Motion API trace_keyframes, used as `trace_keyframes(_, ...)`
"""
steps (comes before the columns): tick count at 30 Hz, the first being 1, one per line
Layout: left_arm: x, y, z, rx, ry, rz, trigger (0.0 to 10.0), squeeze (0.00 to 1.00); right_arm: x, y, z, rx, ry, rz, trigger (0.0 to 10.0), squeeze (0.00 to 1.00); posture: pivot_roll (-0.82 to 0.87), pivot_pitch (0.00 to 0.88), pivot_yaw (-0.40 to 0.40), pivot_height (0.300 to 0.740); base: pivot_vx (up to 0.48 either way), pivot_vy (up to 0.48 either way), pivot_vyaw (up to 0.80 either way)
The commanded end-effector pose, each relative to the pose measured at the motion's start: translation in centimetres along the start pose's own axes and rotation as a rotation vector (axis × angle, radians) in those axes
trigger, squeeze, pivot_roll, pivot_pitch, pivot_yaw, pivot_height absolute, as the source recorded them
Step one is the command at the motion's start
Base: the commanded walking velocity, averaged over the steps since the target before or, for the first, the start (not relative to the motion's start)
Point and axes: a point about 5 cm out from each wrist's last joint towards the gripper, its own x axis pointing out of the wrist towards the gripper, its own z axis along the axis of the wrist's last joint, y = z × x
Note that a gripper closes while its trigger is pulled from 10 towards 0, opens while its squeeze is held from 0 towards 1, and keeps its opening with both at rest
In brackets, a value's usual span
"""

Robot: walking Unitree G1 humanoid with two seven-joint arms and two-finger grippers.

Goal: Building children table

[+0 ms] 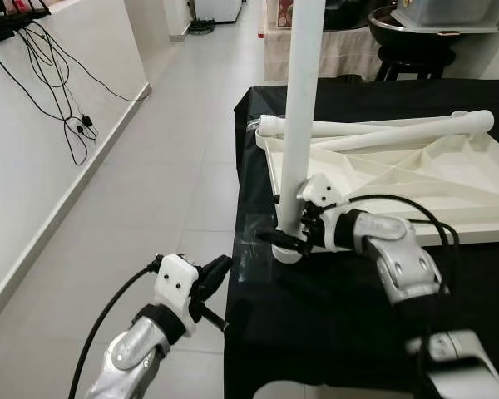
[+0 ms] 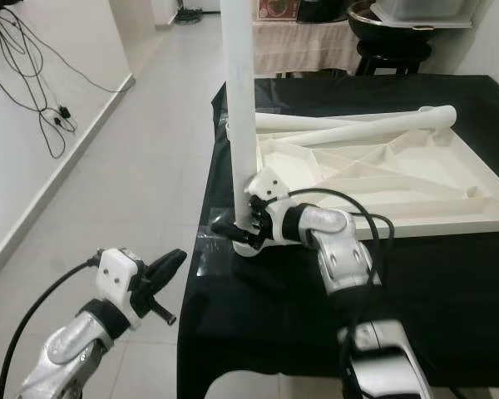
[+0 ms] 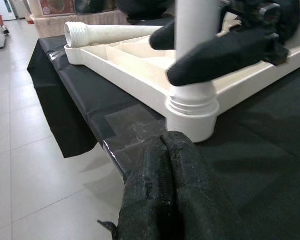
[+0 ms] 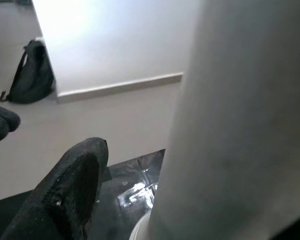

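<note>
An upturned white children's table top point(image 1: 474, 226) lies on a black-covered table point(image 1: 333, 332). One white leg point(image 1: 301, 100) stands upright in the top's near-left corner socket point(image 3: 192, 107). My right gripper point(image 1: 287, 237) is open around this leg just above the socket, with one finger point(image 3: 220, 52) across its front. Two loose white legs point(image 1: 399, 126) lie across the far side of the top. My left gripper point(image 1: 219, 270) hovers off the table's left edge, below the socket. It is shut and empty, with its fingers point(image 3: 170, 200) pressed together.
Tiled floor point(image 1: 175, 166) runs along the table's left side. Black cables point(image 1: 58, 83) hang on the white wall at the left. A dark stool point(image 1: 416, 50) and a cloth-covered stand point(image 1: 341, 50) are behind the table. A black backpack point(image 4: 32, 72) leans on a wall.
</note>
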Motion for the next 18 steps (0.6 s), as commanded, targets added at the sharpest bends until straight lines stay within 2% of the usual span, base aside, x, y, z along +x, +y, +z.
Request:
trace_keyframes(1, -0.2, 0.1, -0.5, -0.005, 0.020, 0.012, 10.0, 0.00, 1.1, 0.3, 0.1, 0.011, -0.003, 0.058, 10.0, 0.00, 0.04, 0.100, 0.030, 0.740, 0.000, 0.000, 0.00)
trace_keyframes(4, -0.2, 0.1, -0.5, -0.005, 0.020, 0.012, 10.0, 0.00, 1.1, 0.3, 0.1, 0.011, -0.003, 0.058, 10.0, 0.00, 0.04, 0.100, 0.030, 0.740, 0.000, 0.000, 0.00)
trace_keyframes(5, -0.2, 0.1, -0.5, -0.005, 0.020, 0.012, 10.0, 0.00, 1.1, 0.1, 0.1, 0.021, -0.005, 0.073, 0.6, 0.00, 0.04, 0.100, 0.030, 0.740, 0.000, 0.000, 0.00)
trace_keyframes(7, -0.2, 0.1, -0.5, -0.005, 0.020, 0.012, 10.0, 0.00, 1.1, 0.1, 0.1, 0.021, -0.005, 0.073, 0.6, 0.00, 0.04, 0.100, 0.030, 0.740, 0.000, 0.000, 0.00)
trace_keyframes(8, -0.2, 0.0, -0.5, -0.007, 0.019, 0.010, 10.0, 0.00, 0.9, -0.2, -0.5, 0.057, -0.006, 0.069, 0.0, 0.00, 0.04, 0.107, 0.033, 0.740, 0.000, 0.000, 0.00)
trace_keyframes(14, -0.2, -0.1, -0.5, -0.009, 0.019, 0.007, 10.0, 0.00, 0.5, -0.3, -1.0, 0.084, -0.010, 0.069, 0.0, 0.00, 0.03, 0.111, 0.037, 0.740, 0.000, 0.000, 0.00)
trace_keyframes(15, -0.2, -0.1, -0.5, -0.012, 0.018, 0.005, 10.0, 0.00, -0.2, -0.2, -1.7, 0.114, -0.019, 0.054, 0.0, 0.00, 0.03, 0.113, 0.037, 0.740, 0.000, 0.000, 0.00)
trace_keyframes(16, -0.2, -0.1, -0.4, -0.013, 0.017, 0.004, 10.0, 0.00, -1.3, 0.0, -2.7, 0.155, -0.015, -0.014, 0.0, 0.00, 0.02, 0.128, 0.047, 0.740, 0.000, 0.000, 0.00)
trace_keyframes(18, -0.2, -0.1, -0.4, -0.013, 0.017, 0.004, 10.0, 0.00, -1.3, 0.0, -2.7, 0.155, -0.015, -0.014, 0.0, 0.00, 0.02, 0.128, 0.047, 0.740, 0.000, 0.000, 0.00)
